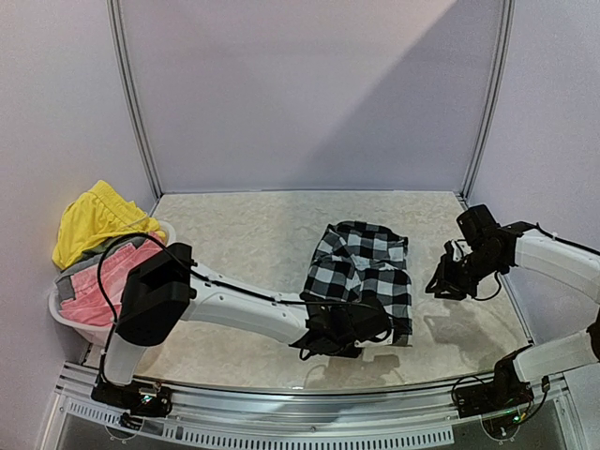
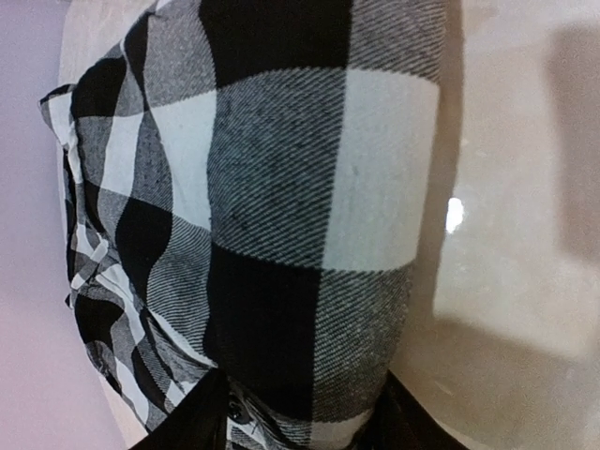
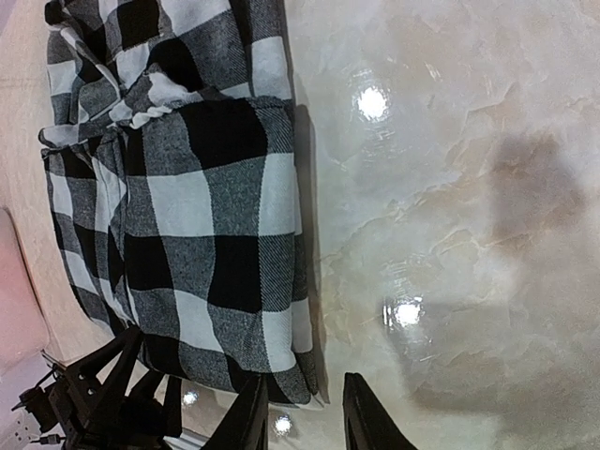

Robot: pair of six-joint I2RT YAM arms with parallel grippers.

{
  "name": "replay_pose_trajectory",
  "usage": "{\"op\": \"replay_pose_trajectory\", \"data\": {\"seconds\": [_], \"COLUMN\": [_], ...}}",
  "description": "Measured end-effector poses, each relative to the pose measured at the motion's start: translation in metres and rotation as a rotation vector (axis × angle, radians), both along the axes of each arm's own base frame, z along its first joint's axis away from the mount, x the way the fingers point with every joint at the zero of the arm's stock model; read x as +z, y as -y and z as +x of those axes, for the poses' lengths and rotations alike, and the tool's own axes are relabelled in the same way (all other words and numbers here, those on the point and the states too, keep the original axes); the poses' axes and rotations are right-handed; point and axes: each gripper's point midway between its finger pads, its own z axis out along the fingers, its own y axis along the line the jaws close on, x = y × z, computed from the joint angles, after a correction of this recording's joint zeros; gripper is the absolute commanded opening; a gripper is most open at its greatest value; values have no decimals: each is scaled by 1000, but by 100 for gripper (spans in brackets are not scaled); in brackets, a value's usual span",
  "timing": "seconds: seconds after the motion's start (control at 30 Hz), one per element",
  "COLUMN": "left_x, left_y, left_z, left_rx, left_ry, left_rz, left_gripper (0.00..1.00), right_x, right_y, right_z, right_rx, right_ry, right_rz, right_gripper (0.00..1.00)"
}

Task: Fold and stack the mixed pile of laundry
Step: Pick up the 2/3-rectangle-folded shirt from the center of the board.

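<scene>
The black-and-white checked shirt [image 1: 361, 272] lies folded on the table's middle; no lettering shows. It fills the left wrist view [image 2: 281, 187] and shows in the right wrist view [image 3: 197, 216]. My left gripper [image 1: 337, 336] sits at the shirt's near edge, jaws half open with the cloth's edge between the fingers [image 2: 295, 427]. My right gripper [image 1: 445, 281] hovers just right of the shirt, open and empty [image 3: 305, 417], its tips by the shirt's corner. The yellow garment [image 1: 89, 220], the pink piece [image 1: 98, 281] and a grey one [image 1: 77, 267] sit in the basket.
The white plastic basket [image 1: 67, 317] stands at the table's left edge beside the left arm. Pale walls with metal posts close the back and sides. Bare marbled tabletop [image 1: 244, 234] lies behind the shirt and to its right [image 3: 450, 187].
</scene>
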Motion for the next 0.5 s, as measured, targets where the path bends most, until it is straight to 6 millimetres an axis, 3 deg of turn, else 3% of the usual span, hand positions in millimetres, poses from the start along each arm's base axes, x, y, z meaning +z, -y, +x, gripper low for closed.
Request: {"op": "replay_pose_trajectory", "data": {"seconds": [0.2,0.27,0.3,0.5], "left_x": [-5,-7,-7,-5], "left_y": [0,0,0,-2], "left_z": [9,12,13,16], "left_rx": [40,57,66,95], "left_ry": [85,115,129,163], "left_rz": [7,10,9,14], "left_gripper": [23,3,0,0], "right_x": [1,0,0,0], "right_y": [1,2,2,1], "right_z": [-4,-5,-5,-5], "right_rx": [4,5,6,14], "right_ry": [-7,-12,-14,-11], "right_rz": [-4,-6,-6,-7], "right_gripper": [28,28,28,28]}}
